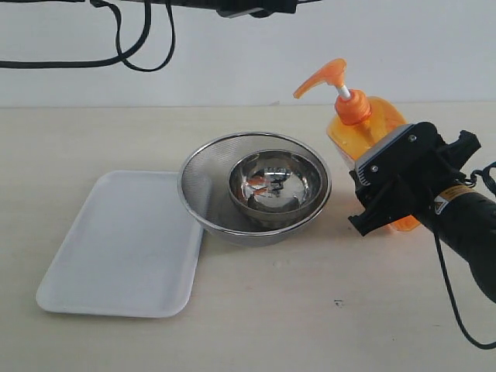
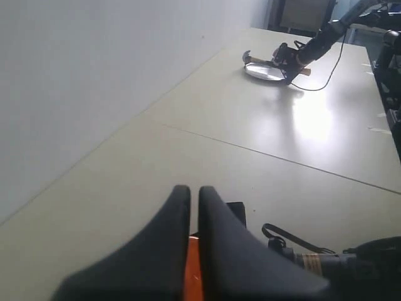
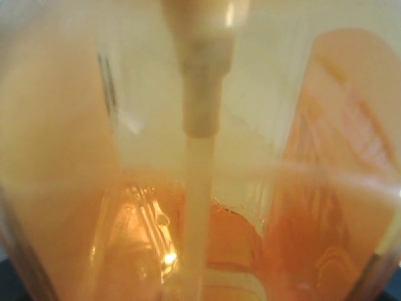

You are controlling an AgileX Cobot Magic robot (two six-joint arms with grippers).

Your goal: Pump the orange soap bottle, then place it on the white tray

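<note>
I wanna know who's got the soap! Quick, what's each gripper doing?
Left gripper: closed, with nothing seen in it.
Right gripper: closed around the orange soap bottle, holding it.

the right gripper [image 1: 384, 182] covers the lower body of the orange soap bottle [image 1: 376, 116], hiding its label; its arm runs off the exterior view's right edge. in the right wrist view the orange soap bottle [image 3: 200, 188] fills the frame, blurred, cut off on all 4 sides. the left gripper [image 2: 194, 202] is out of focus and cropped at the bottom edge; the far steel bowl [image 2: 263, 71] is too small to read.
</note>
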